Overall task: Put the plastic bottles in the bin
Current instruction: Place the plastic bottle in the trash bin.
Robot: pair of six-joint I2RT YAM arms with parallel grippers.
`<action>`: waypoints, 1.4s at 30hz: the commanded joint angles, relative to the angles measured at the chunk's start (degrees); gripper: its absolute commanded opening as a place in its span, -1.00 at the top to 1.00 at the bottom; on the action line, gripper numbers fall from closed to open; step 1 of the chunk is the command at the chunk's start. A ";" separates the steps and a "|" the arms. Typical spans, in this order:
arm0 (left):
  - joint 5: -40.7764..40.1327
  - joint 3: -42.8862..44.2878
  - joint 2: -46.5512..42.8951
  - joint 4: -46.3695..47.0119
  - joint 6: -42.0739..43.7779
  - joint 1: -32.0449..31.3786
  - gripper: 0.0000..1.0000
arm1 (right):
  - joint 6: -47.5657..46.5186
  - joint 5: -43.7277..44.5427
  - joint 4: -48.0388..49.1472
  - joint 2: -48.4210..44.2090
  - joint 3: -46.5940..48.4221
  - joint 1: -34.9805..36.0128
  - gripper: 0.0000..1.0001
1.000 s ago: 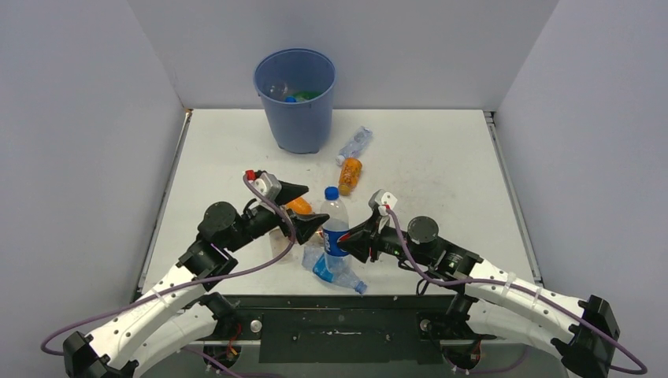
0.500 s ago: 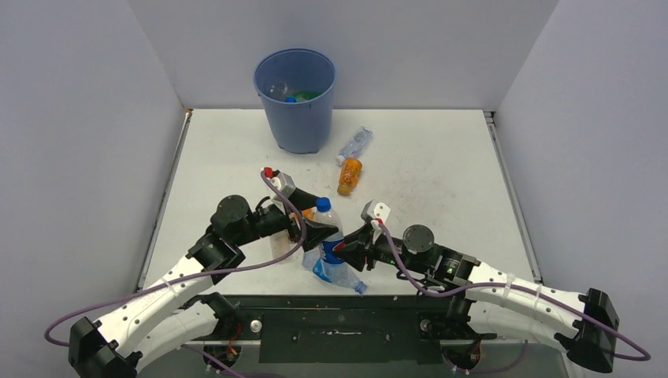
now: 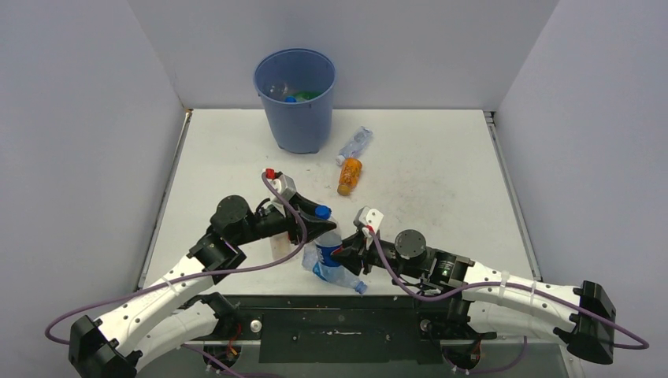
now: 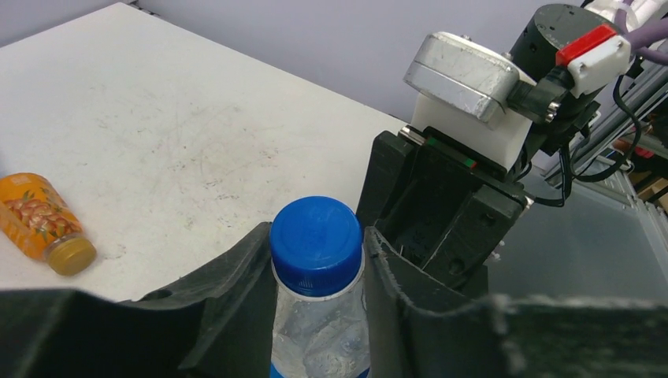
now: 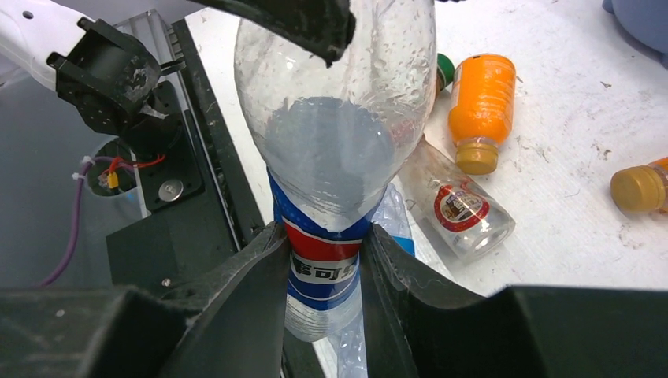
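A clear Pepsi bottle (image 3: 328,248) with a blue cap (image 4: 316,244) is held off the table between both arms, tilted. My left gripper (image 4: 317,238) is shut on its neck just under the cap. The right gripper (image 5: 324,240) is shut on its red-and-blue label (image 5: 327,264). The blue bin (image 3: 295,98) stands at the back with bottles inside. Near it lie a clear bottle (image 3: 354,143) and an orange bottle (image 3: 350,175). Under the held bottle lies a crushed clear bottle (image 3: 339,276).
In the right wrist view an orange bottle (image 5: 480,106), a clear red-label bottle (image 5: 461,209) and another orange bottle (image 5: 642,187) lie on the white table (image 3: 441,173). The black front rail (image 3: 339,303) runs along the near edge. Grey walls enclose three sides.
The left gripper has closed on the Pepsi bottle's neck. The bottle has tipped and sunk toward the near edge, and the right arm has shifted left with it.
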 commanded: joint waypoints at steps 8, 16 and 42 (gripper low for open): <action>-6.56 -2.97 -5.28 11.14 -1.68 -0.27 1.00 | 3.34 5.59 2.47 -3.51 0.12 0.37 -0.78; -7.65 -2.94 -4.17 23.92 -14.41 0.20 1.00 | 6.44 7.78 9.66 -3.27 -3.82 0.45 -0.84; -12.36 6.92 -0.37 14.74 -20.61 0.17 -0.73 | 5.26 9.46 8.76 -7.43 -3.24 0.64 0.51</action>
